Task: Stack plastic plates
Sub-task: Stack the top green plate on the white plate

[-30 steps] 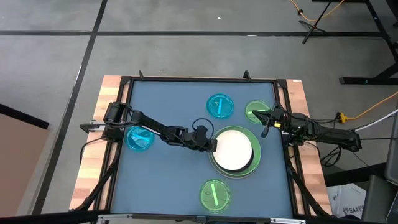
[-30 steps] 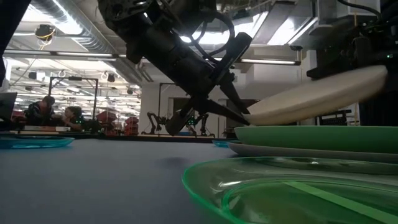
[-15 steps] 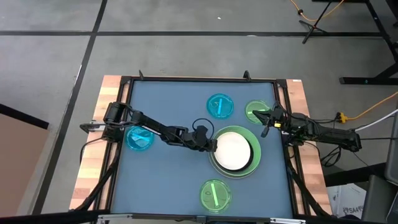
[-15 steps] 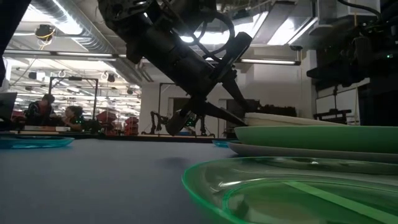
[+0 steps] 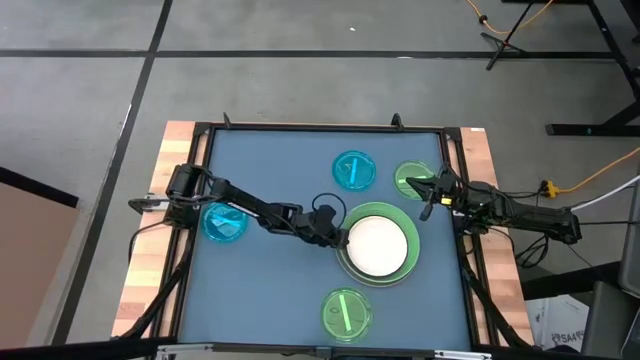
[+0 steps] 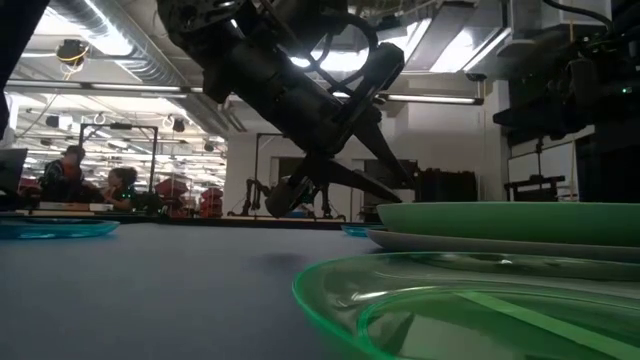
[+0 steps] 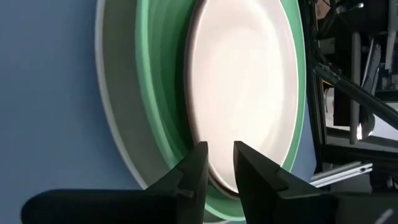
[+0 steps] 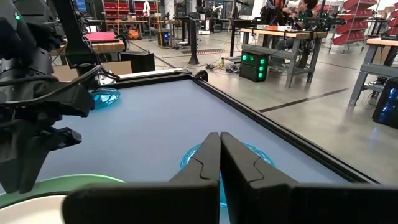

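At the stack's left edge, the left gripper (image 5: 340,235) hangs with its fingers (image 7: 194,167) slightly parted, just above the rim of the white plate (image 5: 377,243) without clamping it. That plate lies flat in the light green plate (image 7: 163,106), which sits on the grey plate (image 7: 112,93). Small translucent plates lie around: blue ones (image 5: 353,170) (image 5: 224,222) and green ones (image 5: 345,312) (image 5: 409,178). Over by the table's right edge, the right gripper (image 8: 219,144) waits, fingers pressed together, empty.
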